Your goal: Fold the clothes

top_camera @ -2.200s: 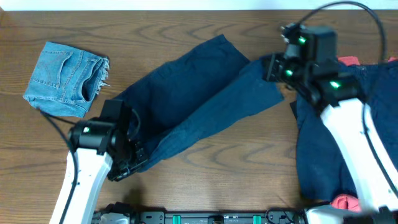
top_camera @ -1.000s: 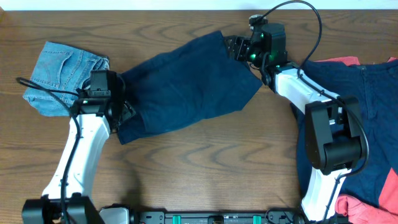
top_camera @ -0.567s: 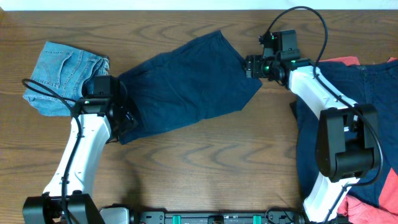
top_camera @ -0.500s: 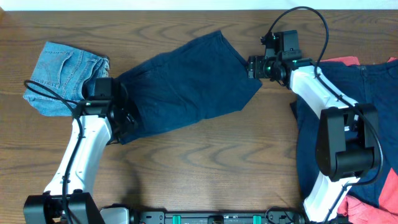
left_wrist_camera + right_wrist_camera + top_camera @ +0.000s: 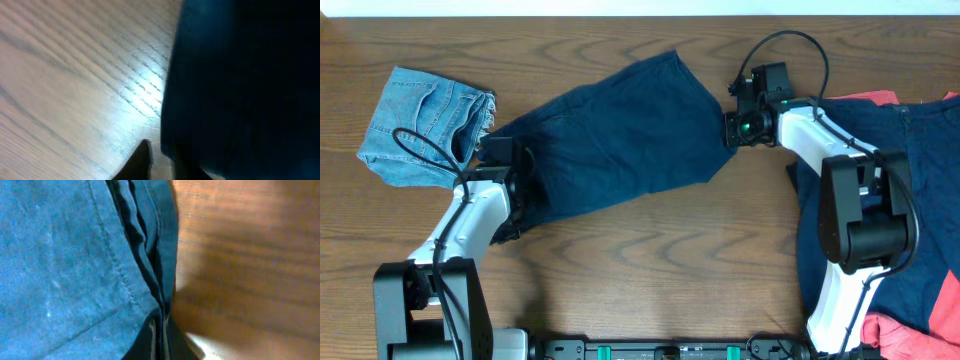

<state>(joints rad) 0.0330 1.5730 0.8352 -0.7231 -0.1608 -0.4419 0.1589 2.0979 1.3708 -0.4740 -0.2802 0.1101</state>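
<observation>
Surface [image 5: 650,260]: wood.
Navy trousers [image 5: 620,150]: mid-surface, doubled over once.
My right fingers [image 5: 731,128]: clenched on the trousers' right hem.
My left fingers [image 5: 512,212]: at the lower-left corner; I cannot tell their grip.
Method: square hems, draw cloth taut, then flatten.

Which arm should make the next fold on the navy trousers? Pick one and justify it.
Right, probably. The right gripper sits at the layered edge of the navy trousers, which shows clearly in its wrist view. The left gripper is at the other end, and its view is blurred.
</observation>
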